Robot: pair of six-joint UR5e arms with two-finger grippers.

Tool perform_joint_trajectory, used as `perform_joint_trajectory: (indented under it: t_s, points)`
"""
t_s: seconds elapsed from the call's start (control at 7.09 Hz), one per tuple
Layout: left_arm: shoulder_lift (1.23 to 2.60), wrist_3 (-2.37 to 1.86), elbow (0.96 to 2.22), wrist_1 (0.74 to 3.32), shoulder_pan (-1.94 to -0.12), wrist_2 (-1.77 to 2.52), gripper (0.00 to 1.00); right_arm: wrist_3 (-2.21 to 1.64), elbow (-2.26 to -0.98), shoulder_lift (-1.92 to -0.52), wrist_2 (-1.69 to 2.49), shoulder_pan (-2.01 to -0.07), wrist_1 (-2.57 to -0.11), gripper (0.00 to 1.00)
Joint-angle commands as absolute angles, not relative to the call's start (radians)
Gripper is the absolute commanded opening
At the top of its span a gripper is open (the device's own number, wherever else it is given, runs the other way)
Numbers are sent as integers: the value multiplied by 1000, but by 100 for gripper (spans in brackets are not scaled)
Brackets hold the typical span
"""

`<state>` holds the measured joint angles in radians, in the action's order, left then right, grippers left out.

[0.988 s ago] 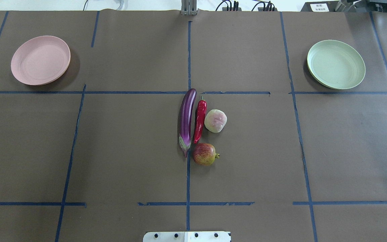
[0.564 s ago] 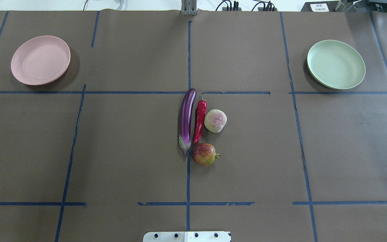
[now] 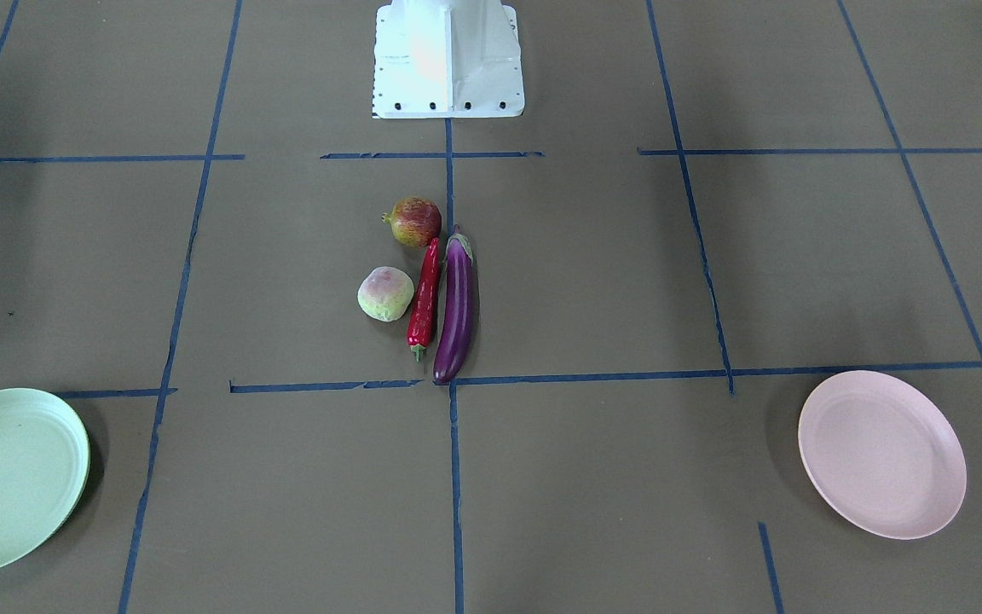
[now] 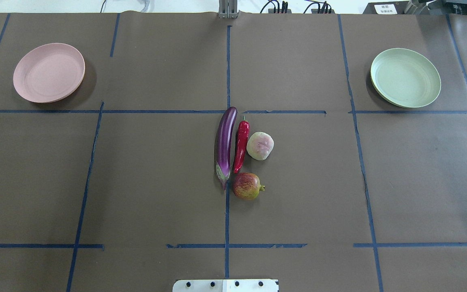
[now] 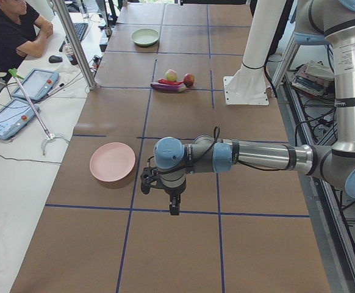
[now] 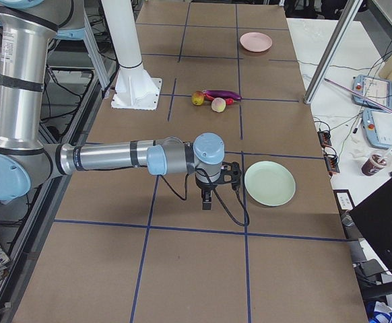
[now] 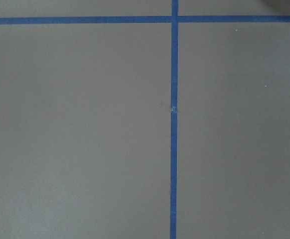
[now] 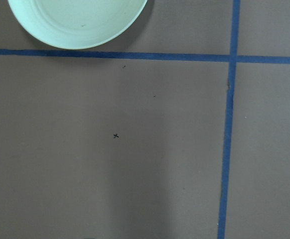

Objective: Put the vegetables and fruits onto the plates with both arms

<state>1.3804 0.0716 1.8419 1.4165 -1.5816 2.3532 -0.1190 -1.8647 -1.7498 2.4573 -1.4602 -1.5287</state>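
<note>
The purple eggplant [image 4: 225, 146], red chili [image 4: 240, 147], pale yellow-green fruit [image 4: 260, 146] and red-yellow pomegranate-like fruit [image 4: 246, 186] lie close together at the table's middle. The pink plate [image 4: 49, 73] sits empty at the far left, the mint green plate [image 4: 405, 78] empty at the far right. My left gripper [image 5: 174, 207] shows only in the exterior left view, pointing down beside the pink plate [image 5: 112, 162]. My right gripper [image 6: 207, 202] shows only in the exterior right view, beside the green plate [image 6: 269, 183]. I cannot tell whether either is open or shut.
The white robot base block [image 3: 448, 60] stands at the near middle edge. Blue tape lines [image 4: 227, 69] divide the brown table cover. A seated person [image 5: 10, 30] and tablets are at a side table beyond the table's far edge.
</note>
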Motion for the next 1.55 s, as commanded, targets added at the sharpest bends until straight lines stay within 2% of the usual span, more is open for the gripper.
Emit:
perform_joint_trajectory:
  t_s: [0.0,0.42,0.71,0.85,1.13,1.27,1.41]
  points:
    - [1381,74,1852,1417,-1582,2355,100,-177,-1862,-1749,2465,-1411,-1421,100]
    - [1381,80,1852,1445,-1582,2355,100,-641,-1890,-1671,2447,-1209,-1223,100]
    - [1381,78,1852,1447,-1580,2355,100,-737,-1890,-1573,2338,-1047,-1178,96]
    - [1381,80,1852,1448,-1582,2355,100,-811,-1887,-1492,2306,-976,-1187,92]
    - [1381,81,1852,1448,-1580,2358,100,-1048,-1882,-1361,2207,-828,-1189,97]
    - [1381,83,1852,1448,-1582,2358,100,-1241,-1864,-1271,2068,-711,-1204,99]
    - [1381,83,1852,1450,-1582,2358,100,-1308,-1815,-1153,2018,-675,-1295,99]
